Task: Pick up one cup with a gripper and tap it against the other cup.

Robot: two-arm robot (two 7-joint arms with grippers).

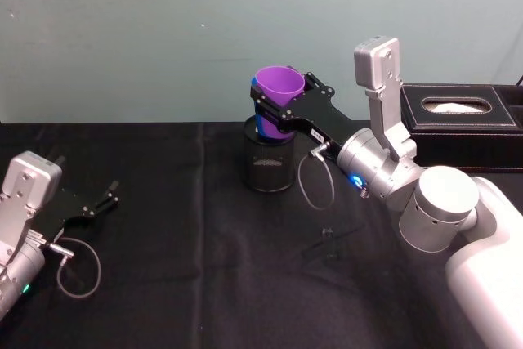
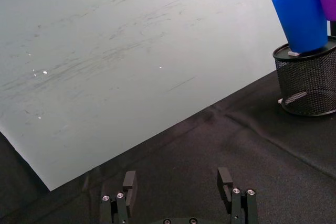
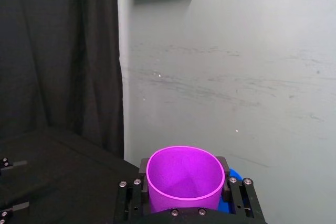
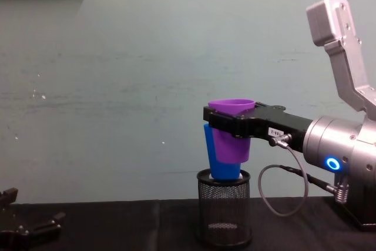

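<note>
Purple cup (image 1: 279, 91), light, smooth and likely slippery plastic, hangs pinched below its rim by the right gripper (image 1: 282, 108), touching the blue cup (image 2: 301, 18) at its nine o'clock; left gripper (image 1: 105, 199) rests spread.

Smooth plastic purple cup (image 1: 280, 85), blue cup (image 2: 301, 18); wire-mesh holder (image 4: 223, 216); matt cloth (image 1: 204, 284).

Head cam looks down on the table (image 1: 204, 284); chest cam low, side-on toward the wall. Wrist cams look out over their grippers. All but the right wrist share the mesh holder (image 1: 270, 165).
</note>
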